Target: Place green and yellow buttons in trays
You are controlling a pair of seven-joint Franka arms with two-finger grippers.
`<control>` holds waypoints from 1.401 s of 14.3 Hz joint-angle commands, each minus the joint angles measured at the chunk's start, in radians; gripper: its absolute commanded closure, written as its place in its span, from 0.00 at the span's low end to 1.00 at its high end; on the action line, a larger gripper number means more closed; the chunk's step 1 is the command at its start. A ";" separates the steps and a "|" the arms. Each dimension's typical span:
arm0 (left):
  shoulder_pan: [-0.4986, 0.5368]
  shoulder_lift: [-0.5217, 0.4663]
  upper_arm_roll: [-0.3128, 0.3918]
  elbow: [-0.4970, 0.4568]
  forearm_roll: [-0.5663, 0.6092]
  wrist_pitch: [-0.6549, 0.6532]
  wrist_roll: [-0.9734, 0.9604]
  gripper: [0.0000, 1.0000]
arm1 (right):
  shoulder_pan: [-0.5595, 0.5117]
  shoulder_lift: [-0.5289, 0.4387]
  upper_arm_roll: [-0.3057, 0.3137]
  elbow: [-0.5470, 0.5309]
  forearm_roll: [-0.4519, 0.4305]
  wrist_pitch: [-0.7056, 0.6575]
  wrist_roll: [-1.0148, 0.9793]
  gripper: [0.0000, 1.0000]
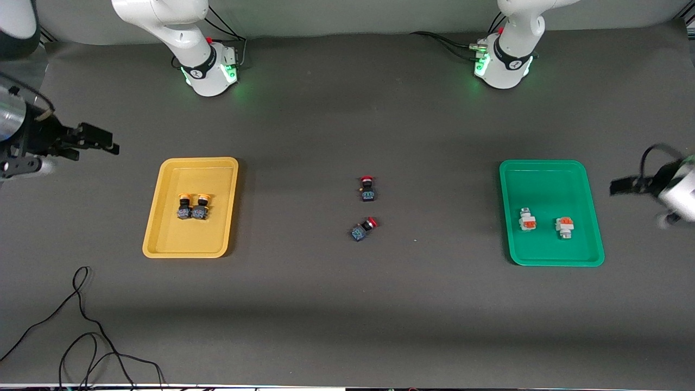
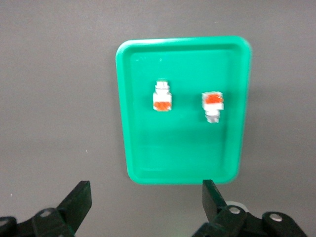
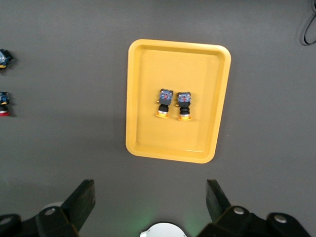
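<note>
Two yellow-capped black buttons [image 1: 193, 207] lie side by side in the yellow tray [image 1: 163, 217], also in the right wrist view [image 3: 174, 103] on the tray [image 3: 143, 98]. Two white buttons with orange inserts [image 1: 545, 221] lie apart in the green tray [image 1: 537, 179], also in the left wrist view [image 2: 163, 97] on the tray [image 2: 138, 123]. My right gripper [image 3: 150, 197] is open and empty, raised at the right arm's end of the table [image 1: 100, 140]. My left gripper [image 2: 147, 197] is open and empty, raised at the left arm's end [image 1: 624, 186].
Two red-capped black buttons lie on the mat at mid-table, one upright-facing [image 1: 367, 189] and one tilted [image 1: 363, 229] nearer the front camera. Black cables [image 1: 81, 326] trail on the mat near the front edge at the right arm's end. The arm bases [image 1: 209, 70] stand along the back.
</note>
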 commanded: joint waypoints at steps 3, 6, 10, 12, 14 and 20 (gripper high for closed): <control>-0.082 -0.053 -0.011 0.152 -0.055 -0.210 -0.004 0.00 | 0.000 -0.017 0.041 -0.030 -0.018 0.028 0.086 0.00; -0.200 -0.078 0.011 0.159 -0.052 -0.226 -0.079 0.00 | -0.003 -0.012 0.031 0.008 0.002 0.019 0.090 0.00; -0.333 -0.098 0.104 0.159 -0.055 -0.255 -0.083 0.00 | 0.090 0.001 -0.057 0.037 0.002 0.017 0.090 0.00; -0.335 -0.105 0.106 0.157 -0.055 -0.258 -0.083 0.00 | 0.098 0.004 -0.078 0.053 0.002 0.017 0.087 0.00; -0.329 -0.107 0.105 0.157 -0.055 -0.259 -0.083 0.00 | 0.098 0.015 -0.081 0.068 0.010 0.006 0.092 0.00; -0.326 -0.108 0.105 0.153 -0.053 -0.258 -0.081 0.00 | 0.098 0.060 -0.081 0.126 0.019 -0.007 0.109 0.00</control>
